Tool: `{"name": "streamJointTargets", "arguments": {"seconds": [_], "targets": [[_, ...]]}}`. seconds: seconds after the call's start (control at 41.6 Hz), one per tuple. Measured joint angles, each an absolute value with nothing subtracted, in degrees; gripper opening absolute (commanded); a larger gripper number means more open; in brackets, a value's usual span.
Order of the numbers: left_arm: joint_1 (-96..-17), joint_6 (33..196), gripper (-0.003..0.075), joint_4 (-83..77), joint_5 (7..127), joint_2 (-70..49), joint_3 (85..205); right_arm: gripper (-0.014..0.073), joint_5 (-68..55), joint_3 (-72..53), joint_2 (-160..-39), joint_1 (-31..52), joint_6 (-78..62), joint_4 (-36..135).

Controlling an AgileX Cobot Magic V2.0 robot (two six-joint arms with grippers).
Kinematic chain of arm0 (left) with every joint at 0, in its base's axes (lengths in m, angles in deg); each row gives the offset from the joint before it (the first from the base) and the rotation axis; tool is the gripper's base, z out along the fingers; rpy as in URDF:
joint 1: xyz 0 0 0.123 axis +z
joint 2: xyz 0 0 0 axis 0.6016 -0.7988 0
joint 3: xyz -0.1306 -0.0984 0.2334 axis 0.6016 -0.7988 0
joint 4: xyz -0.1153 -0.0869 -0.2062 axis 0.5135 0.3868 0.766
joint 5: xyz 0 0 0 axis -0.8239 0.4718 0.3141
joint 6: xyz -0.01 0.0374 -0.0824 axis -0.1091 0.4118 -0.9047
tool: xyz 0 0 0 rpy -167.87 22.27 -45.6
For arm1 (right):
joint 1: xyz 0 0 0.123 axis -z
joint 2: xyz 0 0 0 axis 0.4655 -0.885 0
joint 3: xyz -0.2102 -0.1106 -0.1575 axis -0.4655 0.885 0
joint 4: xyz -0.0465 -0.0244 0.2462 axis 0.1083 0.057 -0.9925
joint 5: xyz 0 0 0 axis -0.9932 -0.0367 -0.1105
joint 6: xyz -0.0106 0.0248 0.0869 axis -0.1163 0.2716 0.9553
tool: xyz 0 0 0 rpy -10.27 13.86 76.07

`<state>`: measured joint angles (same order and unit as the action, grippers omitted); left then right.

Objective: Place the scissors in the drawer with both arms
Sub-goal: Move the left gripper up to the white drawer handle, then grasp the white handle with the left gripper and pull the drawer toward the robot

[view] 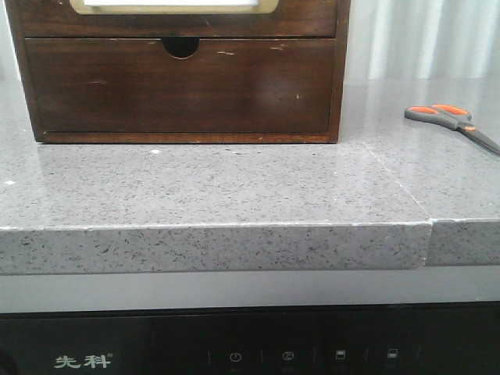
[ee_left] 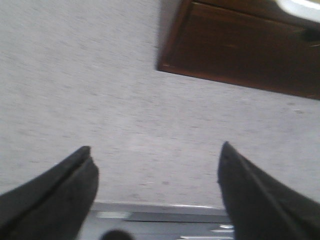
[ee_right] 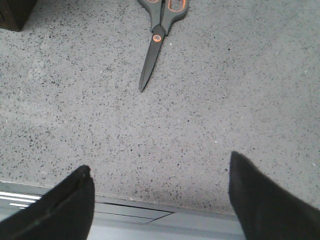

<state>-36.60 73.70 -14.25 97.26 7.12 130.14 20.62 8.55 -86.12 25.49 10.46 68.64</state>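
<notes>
Left tool (ee_left: 157, 167): jaws spread wide apart, nothing between them, hanging over bare speckled grey worktop (view: 234, 195) near its front edge, with a lower corner of the wooden cabinet (ee_left: 240, 50) ahead of it. Right tool (ee_right: 160, 182): jaws likewise wide apart and empty, over the worktop's front edge, the scissors (ee_right: 157, 35) lying ahead with the closed blades pointing back toward it. Neither tool shows in the front view. Scissors, front view (view: 453, 121): flat on the worktop at the far right, well apart from the cabinet, grey handles with orange-lined loops toward the cabinet, blade tip running out of frame. Drawer (view: 176, 19): upper of two, dark scratched wood with a brass-rimmed white panel, only its lower strip in view; it appears flush with the cabinet, so shut as far as can be told. Plain notched drawer (view: 180, 86) below it: also shut. Progress, by my reckoning: nothing done yet. Remaining: open the panelled drawer, pick up the scissors, carry them across, drop them in, and presumably close up.
</notes>
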Motion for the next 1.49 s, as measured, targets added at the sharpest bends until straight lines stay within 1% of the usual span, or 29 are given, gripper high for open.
{"name": "streamJointTargets", "arguments": {"seconds": [0.288, 0.504, 0.769, 1.033, 1.345, 1.441, 1.489], "targets": [[-36.6, 92.8, 0.0573, 20.2, 94.8, -3.8, 130.1, 0.0594, 20.8, 8.5, -86.1, 25.5, 10.5, 68.6], [-36.6, 108.4, 0.0542, 45.5, 93.7, -13.2, 130.1, 0.0594, 20.8, 8.5, -86.1, 25.5, 10.5, 68.6], [-36.6, 122.8, 0.0542, 68.9, 99.2, -24.6, 130.1, 0.0594, 20.8, 8.5, -86.1, 25.5, 10.5, 68.6], [-36.6, 124.7, 0.0542, 71.9, 107.9, -35.7, 136.0, 0.0594, 20.9, 8.5, -86.1, 25.5, 10.5, 68.6], [-36.6, 122.6, 0.0541, 72.0, 108.8, -42.1, 144.0, 0.0594, 20.9, 8.5, -86.1, 25.5, 10.5, 68.6], [-36.6, 121.8, 0.0507, 72.1, 108.7, -43.5, 145.7, 0.0594, 20.9, 8.5, -86.1, 25.5, 10.5, 68.6], [-36.6, 121.6, 0.0469, 72.1, 108.7, -43.9, 146.3, 0.0594, 20.9, 8.5, -86.1, 25.5, 10.5, 68.6]]}}
